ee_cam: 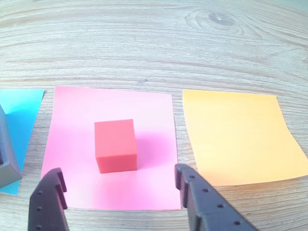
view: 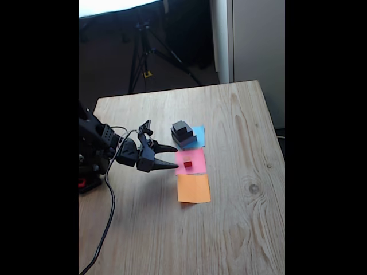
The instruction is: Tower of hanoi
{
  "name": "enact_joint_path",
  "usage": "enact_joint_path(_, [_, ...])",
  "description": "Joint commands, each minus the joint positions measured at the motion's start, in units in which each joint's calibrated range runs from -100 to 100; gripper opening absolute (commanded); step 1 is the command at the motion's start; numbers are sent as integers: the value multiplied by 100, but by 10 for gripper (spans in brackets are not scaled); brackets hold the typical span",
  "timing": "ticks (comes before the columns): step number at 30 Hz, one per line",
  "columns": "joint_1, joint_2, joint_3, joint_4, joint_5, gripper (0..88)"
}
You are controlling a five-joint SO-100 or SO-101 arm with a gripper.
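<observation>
Hovering just left of the pink paper square (view: 191, 161) in the fixed view, the gripper (view: 174, 157) is standing wide open, its two fingers spread apart and touching nothing. In the wrist view the red cube (ee_cam: 115, 145) is sitting on the pink square between the two fingertips (ee_cam: 50, 185) but slightly beyond them, clear of both. The stack of dark blocks (view: 183, 133) is resting on the blue paper square (view: 198, 136), farther along the desk (view: 241, 114), with the orange paper square (view: 193, 188) lying nearer.
</observation>
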Motion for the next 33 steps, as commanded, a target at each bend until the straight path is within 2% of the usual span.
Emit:
enact_joint_path(1, [-63, 553, -428, -418, 104, 265])
enact_joint_path(14, [-246, 1908, -783, -1632, 104, 264])
enact_joint_path(33, [-330, 2976, -1492, -2069, 104, 246])
